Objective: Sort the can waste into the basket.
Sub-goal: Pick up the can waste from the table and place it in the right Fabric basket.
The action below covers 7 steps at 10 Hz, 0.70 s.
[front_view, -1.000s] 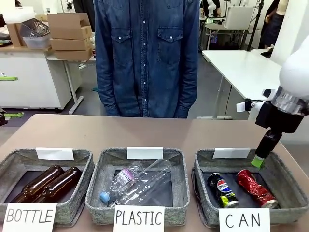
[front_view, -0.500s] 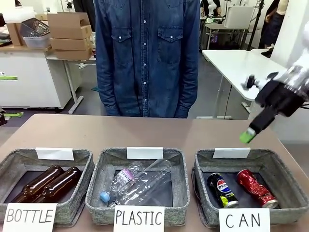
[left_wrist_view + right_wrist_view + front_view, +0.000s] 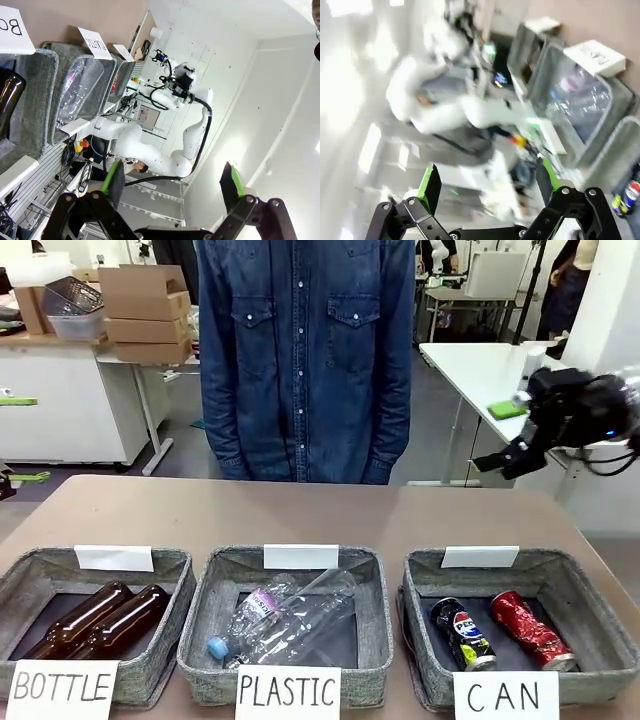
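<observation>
Two cans lie side by side in the grey basket [image 3: 592, 612] behind the "CAN" card [image 3: 505, 697]: a black Pepsi can [image 3: 461, 634] on the left and a dented red can [image 3: 530, 629] on the right. My right gripper [image 3: 498, 437] hangs high above the table's far right corner, tilted sideways, open and holding nothing. In the blurred right wrist view the right gripper [image 3: 487, 184] stands open, with the black can [image 3: 631, 192] at the bottom right edge. The left wrist view shows my left gripper [image 3: 172, 182] open and holding nothing, pointing off to the side of the table.
A "BOTTLE" basket [image 3: 168, 570] holds two brown glass bottles [image 3: 100, 622]. A "PLASTIC" basket [image 3: 205, 605] holds clear plastic bottles [image 3: 290, 618]. A person in a denim shirt [image 3: 305, 360] stands at the far edge. The brown tabletop [image 3: 300, 510] behind the baskets is bare.
My right gripper has risen from just over the CAN basket, up and a little to the left, and swung to point sideways. Both cans stay lying in the basket.
</observation>
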Motion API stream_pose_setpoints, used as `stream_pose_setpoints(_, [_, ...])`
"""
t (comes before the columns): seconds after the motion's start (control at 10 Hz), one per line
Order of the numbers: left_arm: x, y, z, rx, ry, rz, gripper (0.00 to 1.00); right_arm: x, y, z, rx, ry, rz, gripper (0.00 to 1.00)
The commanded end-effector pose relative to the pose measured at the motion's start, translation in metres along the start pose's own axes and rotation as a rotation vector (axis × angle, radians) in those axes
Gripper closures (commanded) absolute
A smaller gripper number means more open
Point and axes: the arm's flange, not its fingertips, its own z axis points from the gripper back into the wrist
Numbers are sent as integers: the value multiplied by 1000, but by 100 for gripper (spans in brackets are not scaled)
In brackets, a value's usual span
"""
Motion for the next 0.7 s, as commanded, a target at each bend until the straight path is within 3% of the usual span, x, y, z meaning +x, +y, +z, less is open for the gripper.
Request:
stream_pose_setpoints(0.0, [-3,0,0,6,-2,-9,0,28,-12,-21,122,-625,-476,0])
stream_pose_setpoints(0.1, [-3,0,0,6,-2,-9,0,0,0,0,0,0,0,0])
stream_pose_setpoints(0.6, [-3,0,0,6,-2,-9,0,0,0,0,0,0,0,0])
